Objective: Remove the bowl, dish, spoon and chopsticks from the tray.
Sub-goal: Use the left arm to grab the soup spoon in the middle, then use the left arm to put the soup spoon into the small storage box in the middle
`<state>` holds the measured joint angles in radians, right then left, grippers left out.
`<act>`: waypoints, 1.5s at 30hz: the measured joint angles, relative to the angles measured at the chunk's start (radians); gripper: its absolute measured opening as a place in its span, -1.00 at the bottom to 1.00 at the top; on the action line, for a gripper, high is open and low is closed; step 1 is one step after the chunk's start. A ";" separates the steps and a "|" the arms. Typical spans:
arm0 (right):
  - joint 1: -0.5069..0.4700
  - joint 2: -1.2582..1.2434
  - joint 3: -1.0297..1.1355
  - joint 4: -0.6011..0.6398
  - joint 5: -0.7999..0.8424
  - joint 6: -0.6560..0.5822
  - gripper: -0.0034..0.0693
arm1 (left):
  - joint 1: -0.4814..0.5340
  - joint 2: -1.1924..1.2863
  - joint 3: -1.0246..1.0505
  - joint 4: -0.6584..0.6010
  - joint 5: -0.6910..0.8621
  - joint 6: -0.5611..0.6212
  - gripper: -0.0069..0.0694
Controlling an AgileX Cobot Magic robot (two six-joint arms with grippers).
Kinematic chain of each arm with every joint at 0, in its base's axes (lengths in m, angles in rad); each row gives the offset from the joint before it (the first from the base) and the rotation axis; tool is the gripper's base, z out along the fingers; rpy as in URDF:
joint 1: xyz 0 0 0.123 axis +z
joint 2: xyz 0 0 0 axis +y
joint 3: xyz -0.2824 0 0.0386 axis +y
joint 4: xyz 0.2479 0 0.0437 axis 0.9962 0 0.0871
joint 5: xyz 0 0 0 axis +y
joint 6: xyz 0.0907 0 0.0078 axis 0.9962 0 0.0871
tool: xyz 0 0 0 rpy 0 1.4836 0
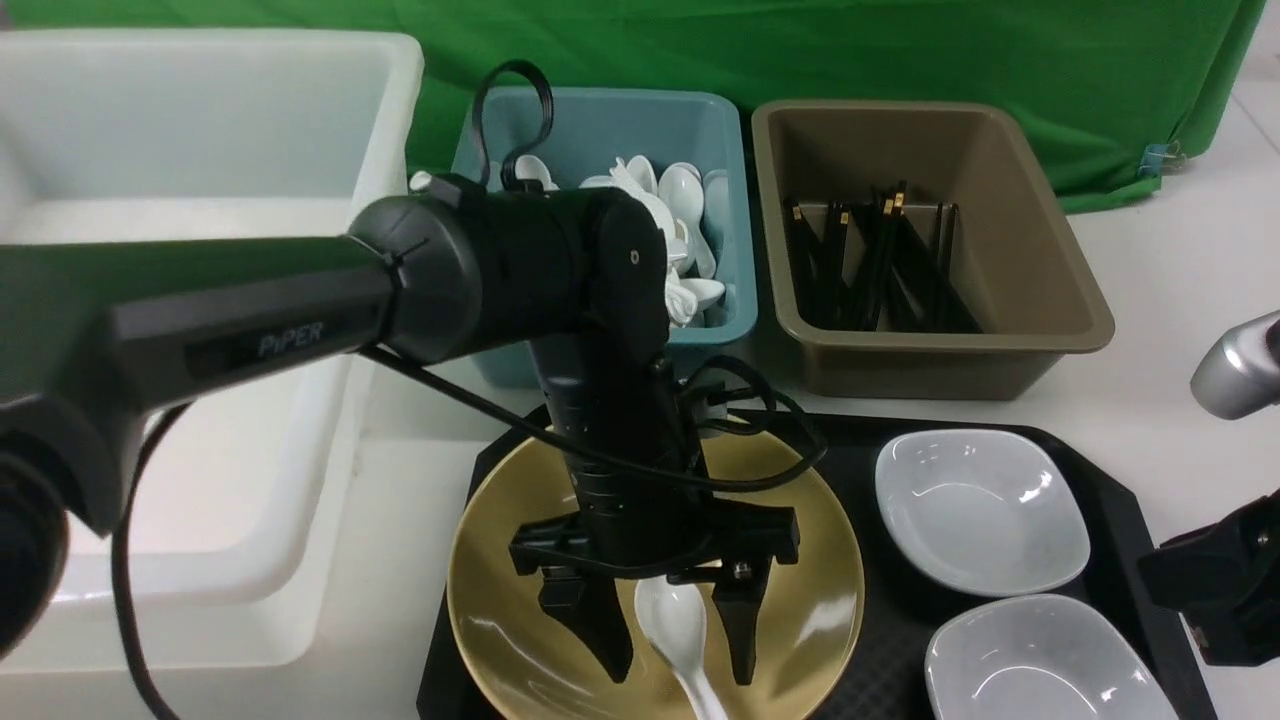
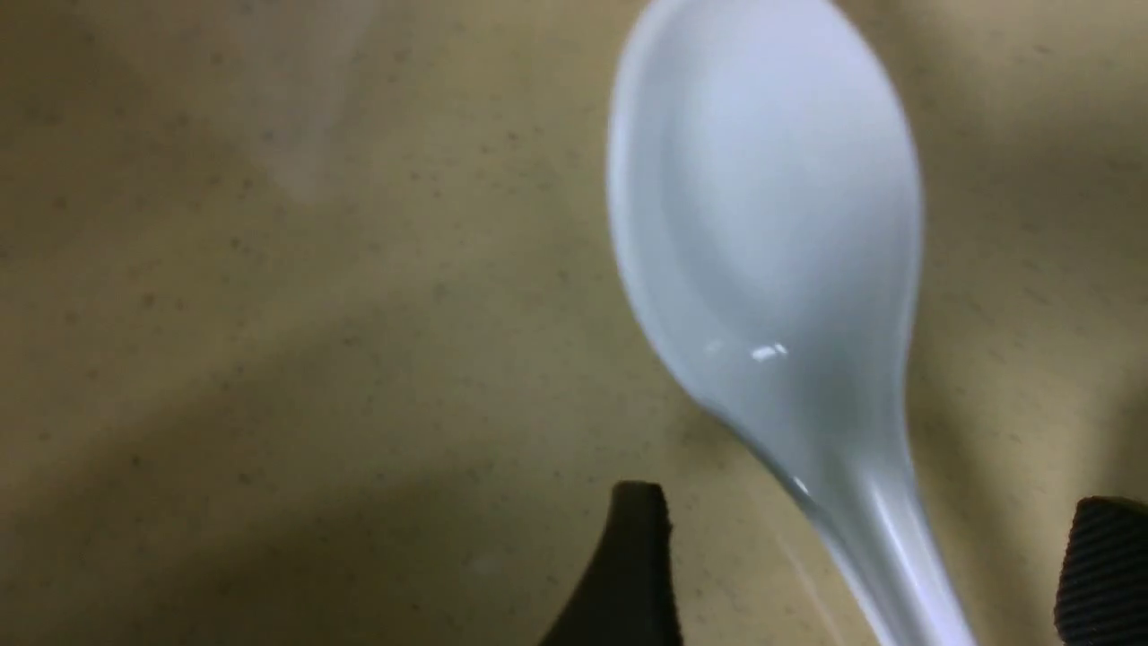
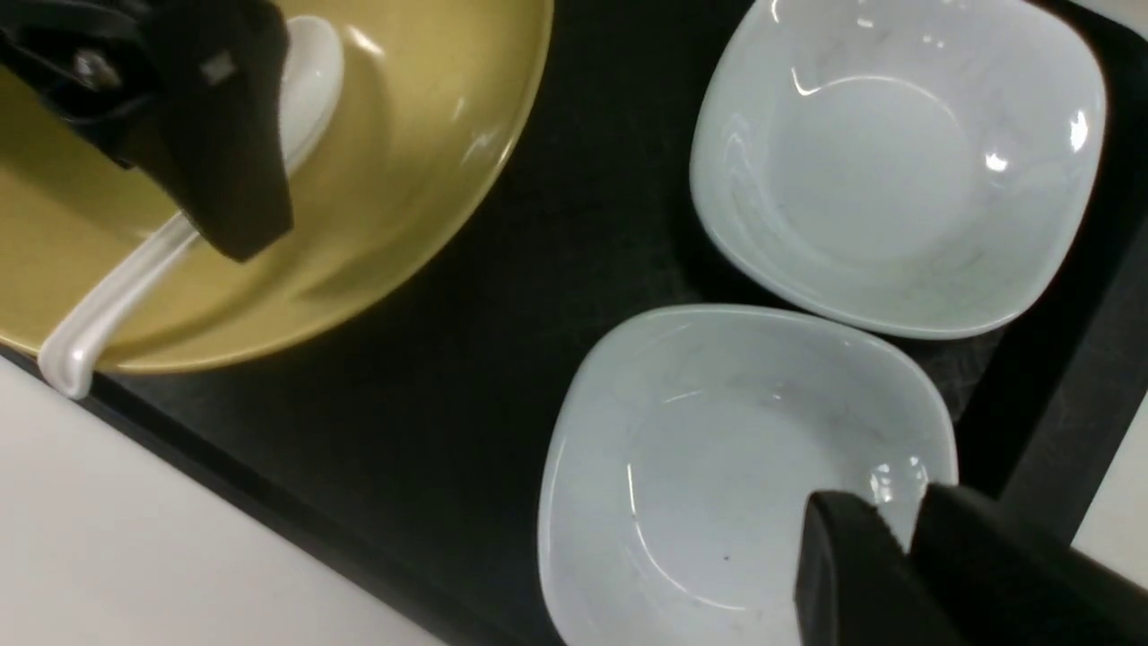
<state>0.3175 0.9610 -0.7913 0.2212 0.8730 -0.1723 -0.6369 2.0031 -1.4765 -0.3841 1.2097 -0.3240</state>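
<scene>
White, squarish and glossy, the nearest dish (image 1: pixel 1035 665) lies on the black rectangular plastic tray (image 1: pixel 1125 520), close to your right pincer (image 3: pixel 897 529), which is slightly open and empty. A second white dish (image 1: pixel 980 510) lies just beyond. Your left pincer (image 1: pixel 680 672) stands released, its fingers straddling the glossy white soup spoon (image 1: pixel 672 620) inside the round mustard-yellow bowl (image 1: pixel 500 620). Behind the tray stand a teal plastic bin (image 1: pixel 620 130) and a brown plastic bin (image 1: pixel 930 150).
</scene>
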 joint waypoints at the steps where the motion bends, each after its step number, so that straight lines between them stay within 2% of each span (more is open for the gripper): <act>1: 0.000 0.000 0.000 0.000 -0.001 0.000 -0.62 | 0.000 0.001 0.000 0.000 0.000 -0.003 0.59; 4: 0.000 0.000 0.000 0.000 -0.003 0.000 -0.61 | 0.000 0.010 0.000 0.013 0.000 -0.020 0.21; 5: 0.000 0.000 0.000 0.000 -0.005 0.000 -0.61 | 0.000 0.010 0.000 0.016 0.000 -0.021 0.18; 6: 0.000 0.000 0.000 0.000 -0.013 0.000 -0.60 | 0.000 0.012 0.000 0.028 0.000 -0.026 -0.12; 7: 0.000 0.000 0.000 0.000 -0.016 0.000 -0.60 | 0.000 0.012 0.000 0.031 0.001 -0.028 -0.23; 8: 0.000 0.000 0.000 0.000 -0.020 -0.003 -0.59 | 0.000 0.014 0.000 0.031 0.005 -0.028 -0.43; 10: 0.000 0.000 0.000 0.000 -0.022 -0.003 -0.59 | 0.000 0.014 0.000 0.032 0.021 -0.022 -0.61; 13: 0.000 0.000 0.000 0.000 -0.025 -0.004 -0.58 | 0.000 0.011 -0.003 0.061 0.016 -0.003 -0.78; 19: 0.000 0.000 0.000 0.000 -0.032 -0.007 -0.56 | 0.000 -0.006 -0.061 0.122 0.006 0.009 -0.84; 32: 0.000 0.000 0.000 0.000 -0.055 -0.007 -0.56 | 0.009 -0.042 -0.112 0.152 0.004 0.039 -0.84; 39: 0.000 0.000 0.000 0.001 -0.066 -0.007 -0.56 | 0.061 -0.050 -0.288 0.172 0.002 0.039 -0.84; 42: 0.000 0.000 0.000 0.031 -0.090 -0.033 -0.56 | 0.092 -0.051 -0.365 0.190 -0.032 0.039 -0.84; 45: 0.000 0.000 0.000 0.131 -0.133 -0.124 -0.56 | 0.140 -0.047 -0.445 0.200 -0.091 0.039 -0.84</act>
<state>0.3175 0.9610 -0.7913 0.3517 0.7397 -0.2960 -0.4969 1.9559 -1.9219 -0.1843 1.1191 -0.2850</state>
